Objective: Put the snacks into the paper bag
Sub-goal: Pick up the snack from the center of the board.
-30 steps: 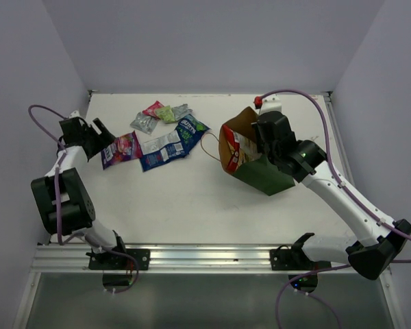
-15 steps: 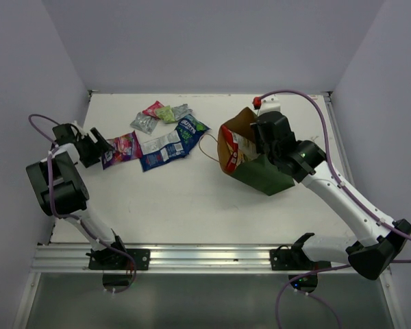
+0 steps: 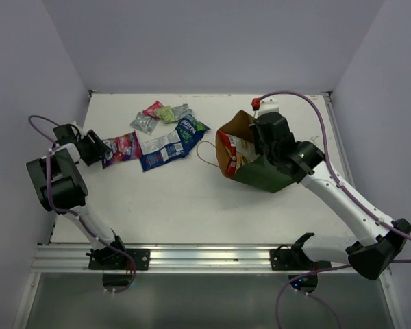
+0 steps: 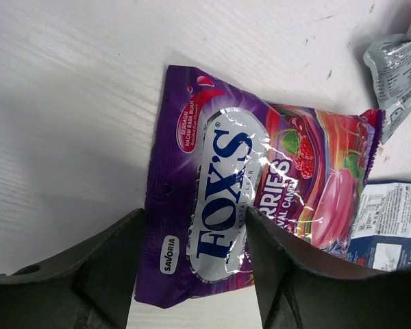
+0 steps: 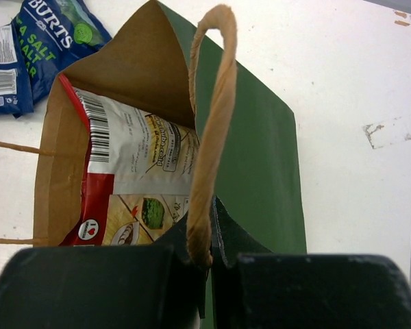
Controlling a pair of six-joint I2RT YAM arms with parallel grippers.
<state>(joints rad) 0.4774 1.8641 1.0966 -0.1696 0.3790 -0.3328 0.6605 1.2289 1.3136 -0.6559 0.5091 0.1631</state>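
- Bag (image 3: 264, 177): dark green, brown inside, on the tabletop (image 3: 192, 205). It is tipped, with its mouth open toward the loose packets.
- Chip bag (image 5: 133, 171): white, red and yellow, sitting inside the bag with its barcode end at the mouth.
- Right tool (image 5: 207, 236): clamped on the handle (image 5: 214, 103) at the bag's rim. The other loop handle lies on the tabletop outside the mouth.
- Purple packet (image 4: 219, 199): flat on the tabletop, well to the left of the bag and the farthest item from it.
- Left tool (image 4: 192, 229): fingers apart, low over the purple packet's end, one finger at each side. Contact cannot be confirmed.
- Blue packet (image 3: 175, 144): between the purple packet and the bag, overlapped by a white-backed one.
- Pink packet (image 3: 151, 108), green packet (image 3: 166, 114) and silver packet (image 3: 144, 123): clustered left of the bag toward the far edge, apart from it.
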